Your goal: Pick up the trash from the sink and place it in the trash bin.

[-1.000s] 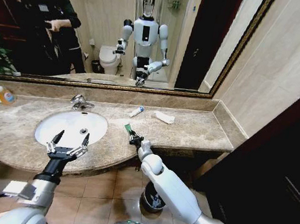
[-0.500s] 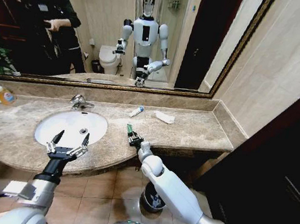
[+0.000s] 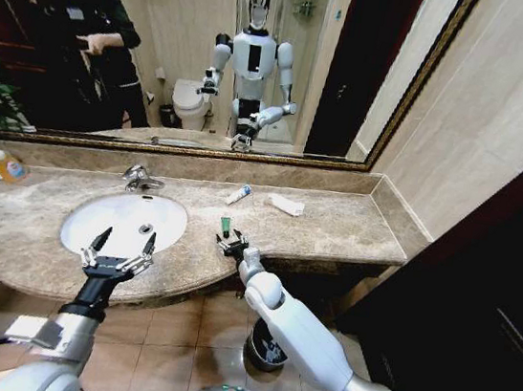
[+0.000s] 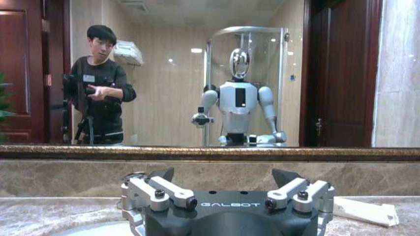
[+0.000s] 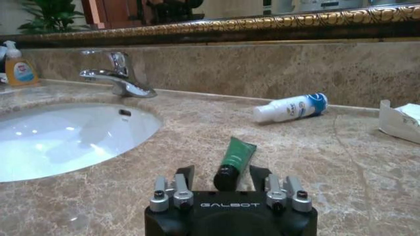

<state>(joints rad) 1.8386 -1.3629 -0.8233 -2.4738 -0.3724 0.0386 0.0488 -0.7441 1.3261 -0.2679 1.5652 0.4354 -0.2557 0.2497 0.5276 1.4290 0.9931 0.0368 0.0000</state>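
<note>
A dark green tube [image 3: 225, 224] lies on the marble counter just right of the white oval sink [image 3: 93, 226]. My right gripper [image 3: 229, 243] is open at its near end. In the right wrist view the green tube [image 5: 236, 153] has its black cap between the spread fingers of the right gripper [image 5: 222, 173]. A white tube with blue marks [image 3: 239, 193] and a flat white packet [image 3: 286, 205] lie farther back by the mirror. My left gripper [image 3: 117, 254] hangs open over the sink's front rim. The black trash bin [image 3: 269, 348] stands on the floor under the counter.
A chrome tap [image 3: 138, 177] stands behind the basin. An orange bottle with a white and blue label [image 3: 7, 165] is at the counter's far left. A gold-framed mirror runs along the back wall. The counter ends at a wall on the right.
My right gripper has edged slightly left and back around the green tube's cap end. The tube now lies straighter than one second ago. The left arm has stayed put.
</note>
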